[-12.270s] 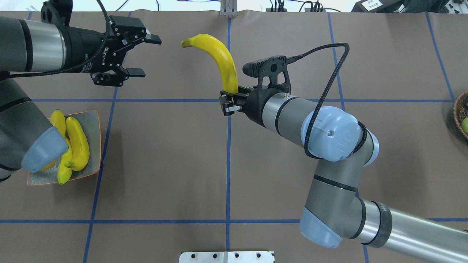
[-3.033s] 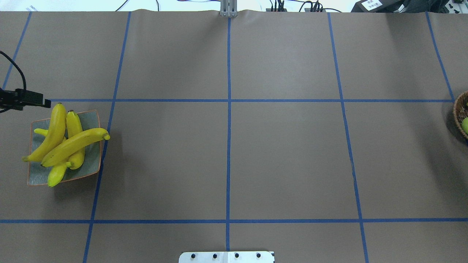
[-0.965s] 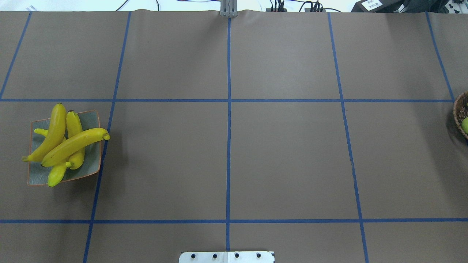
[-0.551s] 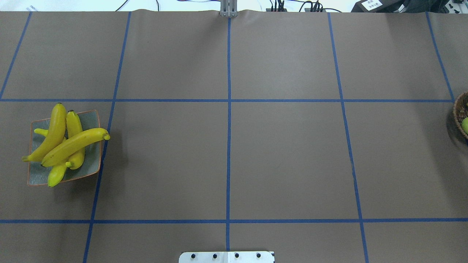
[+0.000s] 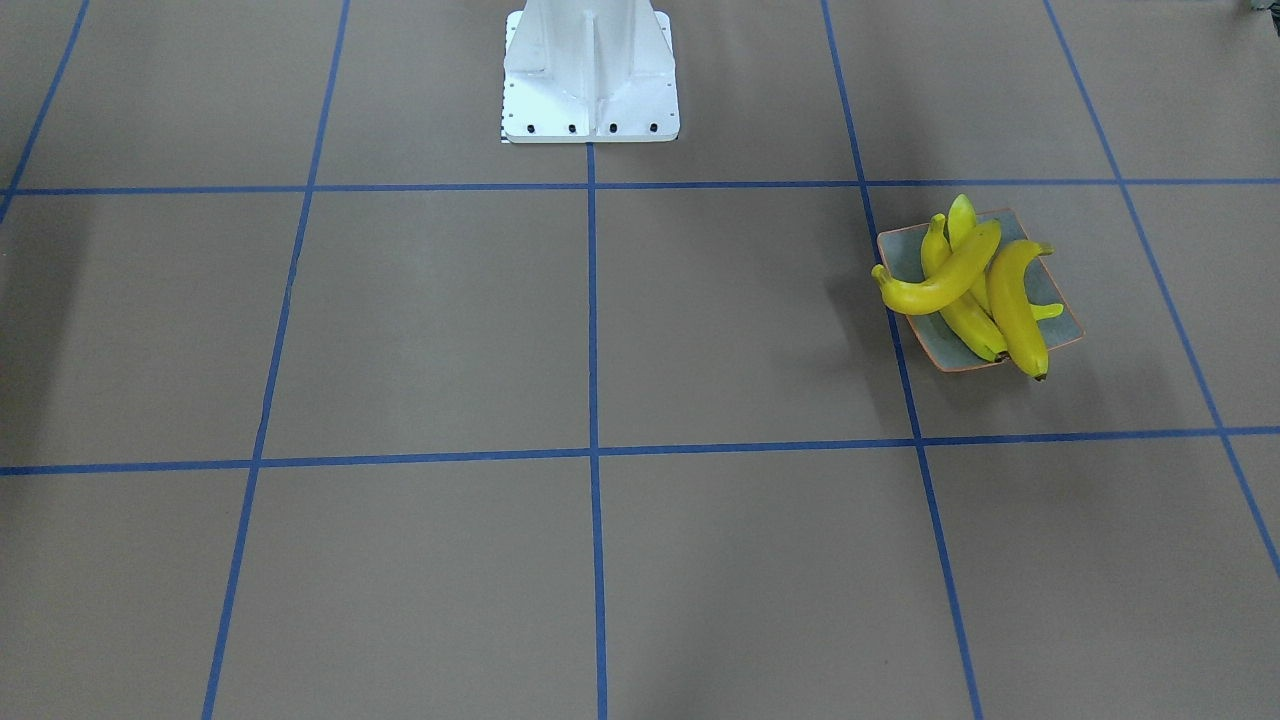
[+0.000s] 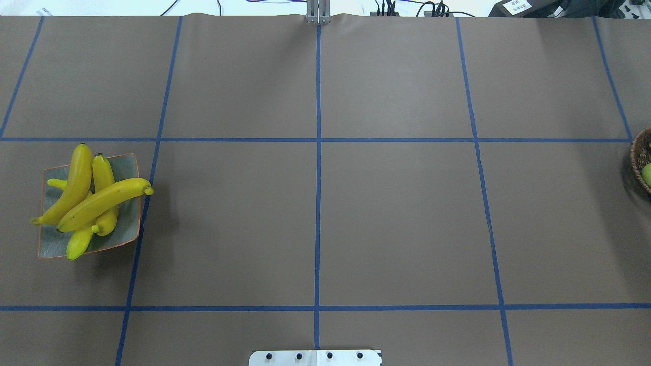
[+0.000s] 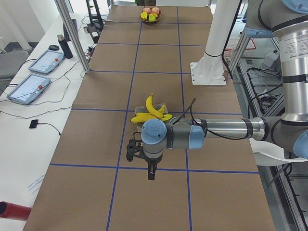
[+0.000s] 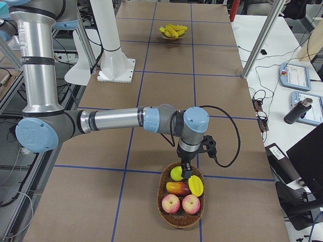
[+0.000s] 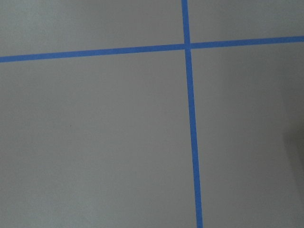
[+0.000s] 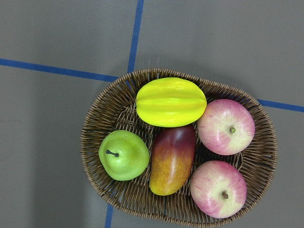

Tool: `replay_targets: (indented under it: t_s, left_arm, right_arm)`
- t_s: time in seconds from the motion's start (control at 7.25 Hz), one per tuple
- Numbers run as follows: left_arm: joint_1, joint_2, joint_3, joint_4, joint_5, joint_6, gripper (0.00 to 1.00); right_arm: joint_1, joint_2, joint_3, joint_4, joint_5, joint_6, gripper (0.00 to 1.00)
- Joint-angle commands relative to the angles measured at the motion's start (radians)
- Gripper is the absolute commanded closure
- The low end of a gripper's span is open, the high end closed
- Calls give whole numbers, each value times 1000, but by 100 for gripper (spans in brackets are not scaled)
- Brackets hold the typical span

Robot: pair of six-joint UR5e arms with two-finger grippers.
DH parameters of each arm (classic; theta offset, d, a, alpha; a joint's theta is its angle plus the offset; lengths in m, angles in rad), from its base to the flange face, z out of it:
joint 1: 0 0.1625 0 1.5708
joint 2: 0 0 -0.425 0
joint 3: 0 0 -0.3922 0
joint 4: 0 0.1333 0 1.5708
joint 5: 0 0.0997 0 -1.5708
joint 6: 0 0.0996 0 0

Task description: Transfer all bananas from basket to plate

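Several yellow bananas [image 6: 86,203] lie piled crosswise on the square grey-green plate [image 6: 128,223] at the table's left; they also show in the front view [image 5: 975,285] on the plate [image 5: 930,330]. The wicker basket [image 10: 90,142] at the right edge [image 6: 642,162] holds a green pear, a starfruit, a mango and two apples, and no banana shows in it. My left gripper [image 7: 151,172] hangs over bare table near the plate. My right gripper [image 8: 184,171] hangs just above the basket. I cannot tell whether either gripper is open or shut.
The white robot pedestal [image 5: 590,70] stands at the table's middle near edge. Blue tape lines grid the brown table. A metal post [image 7: 72,33] and a side desk with tablets [image 7: 29,89] flank the far side.
The banana my right gripper held 12 seconds ago now lies across the pile on the plate. Both arms have left the overhead view. Nothing but my arms has moved in the last second.
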Motion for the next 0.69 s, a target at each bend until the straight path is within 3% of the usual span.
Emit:
replay_targets:
  t_s: [0.0,0.55]
  left_arm:
    - [0,4,3,1,0,0,0]
    - [0,3,0,1,2,0,0]
  right_arm:
    - [0,-7,0,42,4,-1,0]
    - [0,-9,19,62,21,-10,0]
